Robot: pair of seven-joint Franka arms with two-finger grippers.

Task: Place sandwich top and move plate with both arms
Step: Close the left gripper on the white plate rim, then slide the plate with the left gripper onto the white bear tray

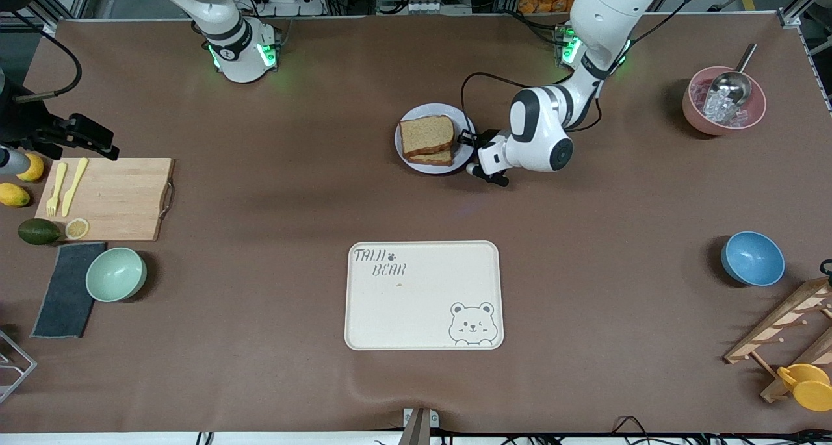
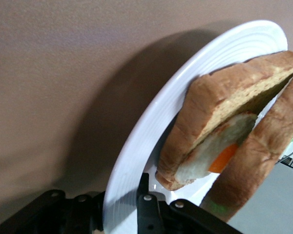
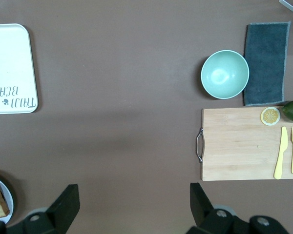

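On the brown tabletop [image 1: 273,191], the brown wholegrain bread top [image 1: 426,134] already caps the egg sandwich on the small white plate [image 1: 411,117], whose rim the left gripper [image 1: 473,154] pinches for carrying, while the right gripper [image 3: 132,204] waits wide open above the tabletop.

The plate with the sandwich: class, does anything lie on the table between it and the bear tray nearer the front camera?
Nothing visible does. Bare brown table separates the plate from the bear tray. The left gripper is at the plate's rim, toward the left arm's end, off that path.
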